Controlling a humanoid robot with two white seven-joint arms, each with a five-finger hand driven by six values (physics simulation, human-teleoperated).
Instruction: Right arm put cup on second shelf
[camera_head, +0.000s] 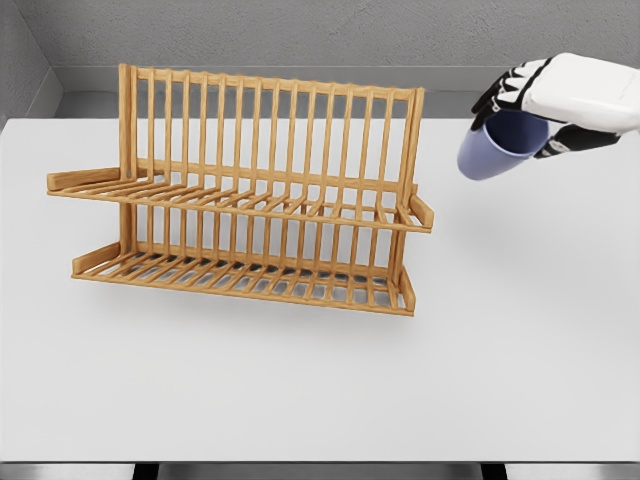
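While airborne, cup (493, 148) gripped under right hand (530, 105).

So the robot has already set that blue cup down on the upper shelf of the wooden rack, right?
Not quite. The head view shows the blue cup gripped in the right hand, tilted in the air to the right of the wooden rack. The upper shelf holds nothing.

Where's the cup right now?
In the head view the cup is at upper right, held tilted in the right hand above the table, off to the right of the wooden rack and not yet over its shelves.
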